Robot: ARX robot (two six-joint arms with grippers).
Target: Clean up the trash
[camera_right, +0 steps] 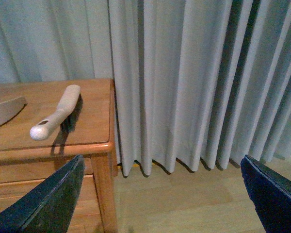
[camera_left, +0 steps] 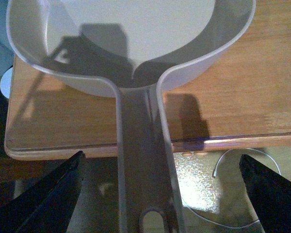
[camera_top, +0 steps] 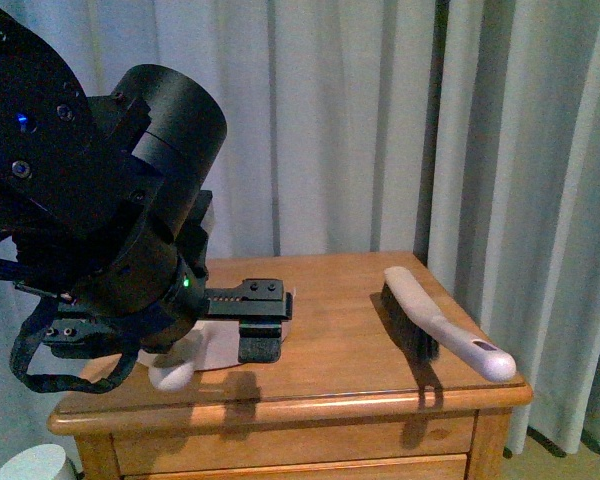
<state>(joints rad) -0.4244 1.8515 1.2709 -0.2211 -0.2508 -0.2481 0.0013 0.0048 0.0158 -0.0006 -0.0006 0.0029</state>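
1. On the wooden surface [camera_top: 330, 340], no crumpled wad shows in any of the three views, and the visible part of the dustpan [camera_left: 136, 29] bowl looks empty. I cannot say where the trash lies; it may be hidden behind the left arm in the front view.
2. By my judgement, trash of that kind would be light and soft and would crush easily. A loose pinch would lift it, though it would also skid or roll away from a nudge, so sweeping it into the pan seems safer.
3. Left tool [camera_left: 161, 158]: fingers spread wide on either side of the dustpan's handle [camera_left: 140, 145], touching neither side. The handle juts out past the surface edge, which gives a free place to close on. It looks like thin, smooth plastic, so it is probably light and a bit slippery.
4. Right tool [camera_right: 162, 160]: fingers apart, holding nothing, off to the side of the stand above the wooden floor [camera_right: 194, 204].
5. Lying near the right-hand edge, well apart from the dustpan, is the brush [camera_top: 430, 320], with its rounded handle end toward the front corner.
6. Curtains [camera_top: 380, 120] hang close behind and beside the stand, crowding any reach from the right.
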